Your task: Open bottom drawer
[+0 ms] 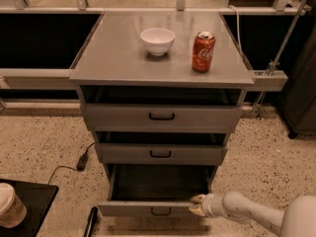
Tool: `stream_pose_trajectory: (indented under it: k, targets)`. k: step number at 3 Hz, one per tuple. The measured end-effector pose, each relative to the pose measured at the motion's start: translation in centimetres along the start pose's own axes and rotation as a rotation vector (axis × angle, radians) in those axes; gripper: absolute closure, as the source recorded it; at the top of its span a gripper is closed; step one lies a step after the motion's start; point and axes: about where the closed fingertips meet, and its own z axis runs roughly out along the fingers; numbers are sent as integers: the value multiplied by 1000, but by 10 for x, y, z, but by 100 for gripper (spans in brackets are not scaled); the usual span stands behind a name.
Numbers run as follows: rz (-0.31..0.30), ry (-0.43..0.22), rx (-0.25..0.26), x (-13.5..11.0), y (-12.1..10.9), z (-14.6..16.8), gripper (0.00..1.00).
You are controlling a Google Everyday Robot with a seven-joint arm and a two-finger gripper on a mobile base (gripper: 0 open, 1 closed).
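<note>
The bottom drawer (133, 209), lowest in the grey cabinet (123, 116), stands pulled well out with its interior exposed. The gripper (197, 205) sits at the right end of the drawer front's top edge; its grip state cannot be told. The step in hand is probably the end of the pull. Next move: let go and back clear.

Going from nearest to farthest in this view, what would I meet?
bottom drawer, with the gripper at its front's right end → middle drawer → top drawer → red can → white bowl
</note>
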Motion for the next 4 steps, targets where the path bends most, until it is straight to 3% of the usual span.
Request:
stream_pose_trajectory:
  k: [3,4]
  targets:
    - [8,-23,-22,15,29,-12,100]
    - [8,-23,-22,13,29,-14,100]
